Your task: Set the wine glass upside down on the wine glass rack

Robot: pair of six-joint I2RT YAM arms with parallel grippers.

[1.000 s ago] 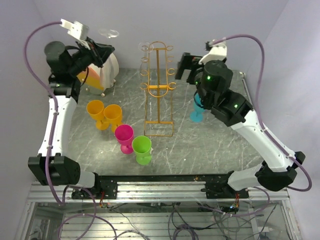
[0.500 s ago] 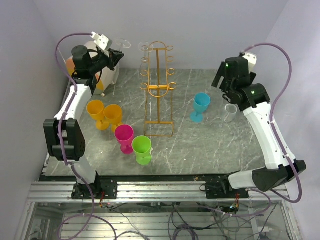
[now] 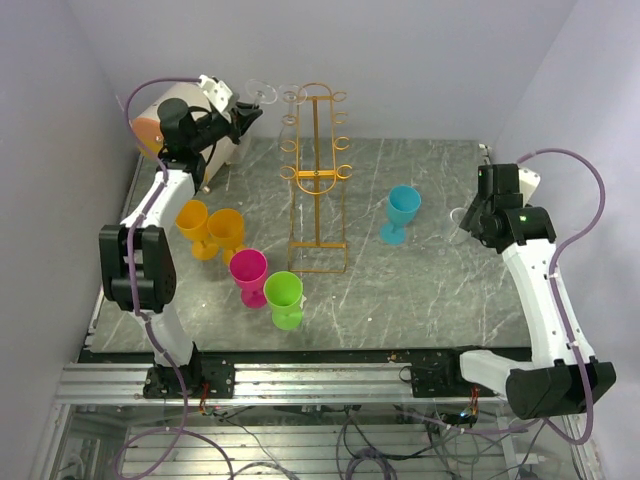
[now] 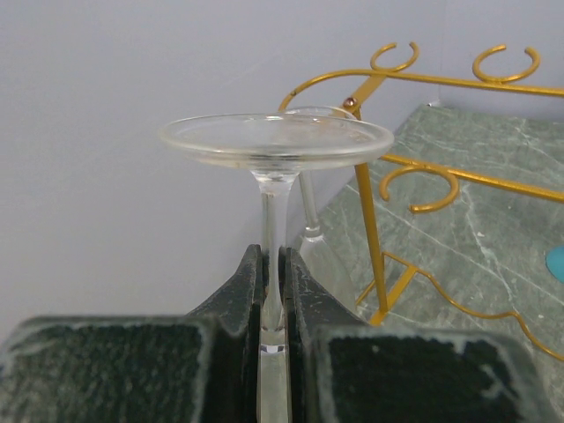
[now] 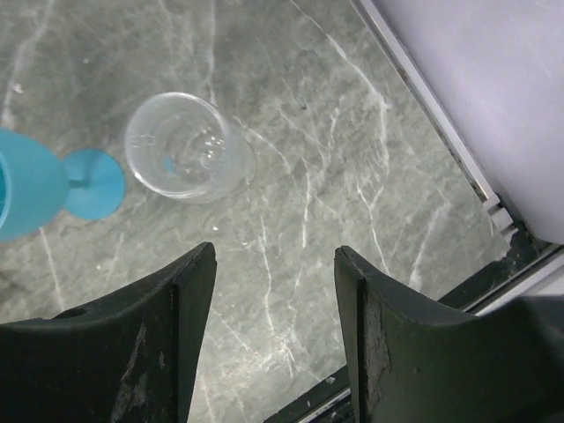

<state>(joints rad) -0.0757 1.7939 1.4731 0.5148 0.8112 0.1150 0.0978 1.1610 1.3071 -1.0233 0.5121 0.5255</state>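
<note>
My left gripper (image 3: 238,116) is shut on the stem of a clear wine glass (image 3: 262,93), held high at the back left, just left of the orange-gold wine glass rack (image 3: 318,180). In the left wrist view the fingers (image 4: 242,291) pinch the stem and the wine glass foot disc (image 4: 276,141) faces away from the gripper (image 4: 272,257); the bowl is hidden. The rack (image 4: 370,185) stands close on the right. A second clear glass (image 4: 308,207) hangs by the rack's upper left hooks. My right gripper (image 3: 478,212) is open and empty at the far right.
A cream drum with an orange face (image 3: 160,120) stands at the back left. Two orange goblets (image 3: 210,228), a pink one (image 3: 248,272) and a green one (image 3: 284,298) stand left of the rack. A teal goblet (image 3: 402,212) and a clear tumbler (image 5: 185,148) stand on the right.
My left gripper has carried the wine glass to the right, closer to the rack's top. My right arm has drawn back to the right and lower, away from the rack.
</note>
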